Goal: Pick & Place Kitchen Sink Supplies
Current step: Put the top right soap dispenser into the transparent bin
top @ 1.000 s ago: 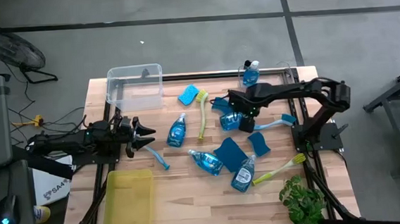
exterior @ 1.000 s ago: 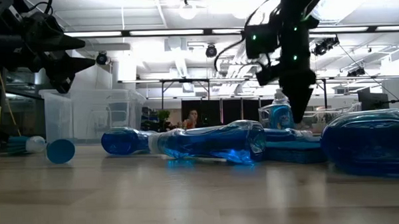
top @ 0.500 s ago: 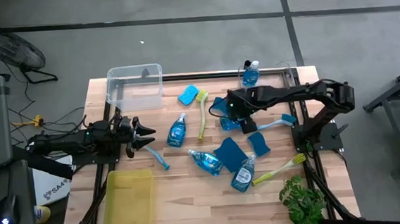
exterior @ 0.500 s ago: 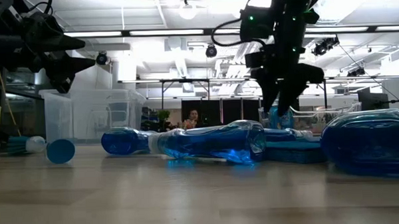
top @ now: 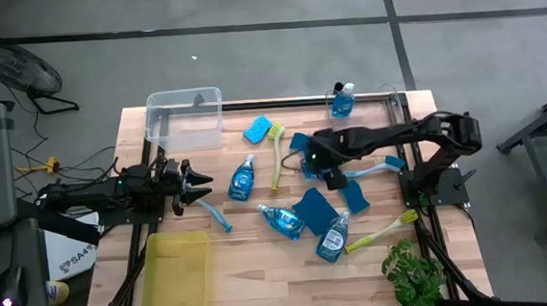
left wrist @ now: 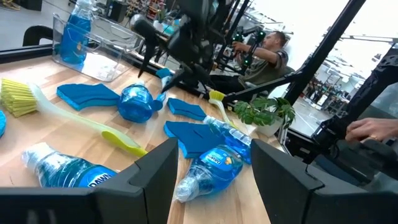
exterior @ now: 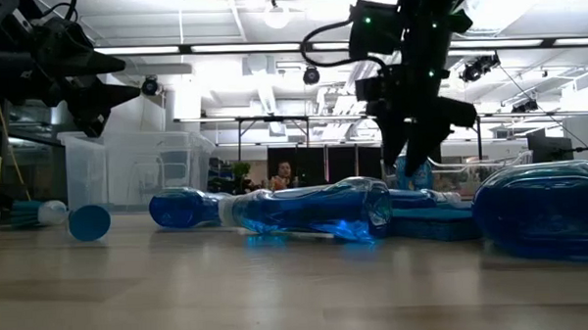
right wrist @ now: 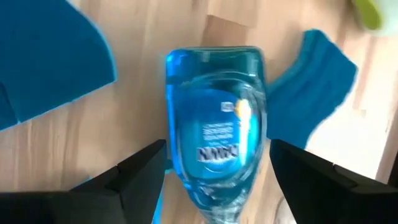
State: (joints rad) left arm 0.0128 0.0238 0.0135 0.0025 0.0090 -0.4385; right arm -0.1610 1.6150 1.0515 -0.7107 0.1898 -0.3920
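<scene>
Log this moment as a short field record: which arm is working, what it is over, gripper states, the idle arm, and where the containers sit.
active arm: right gripper, over the middle of the table
target: small clear bottle of blue dish soap lying flat, between the open fingers, not yet gripped
neighbours: flat blue sponges on either side of that bottle
idle arm: left gripper, open, at the table's left edge
containers: clear plastic bin at the far left corner; yellow tray at the near left

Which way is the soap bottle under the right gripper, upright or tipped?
Tipped: the soap bottle lies flat on the table, label up, between the open right gripper fingers.
</scene>
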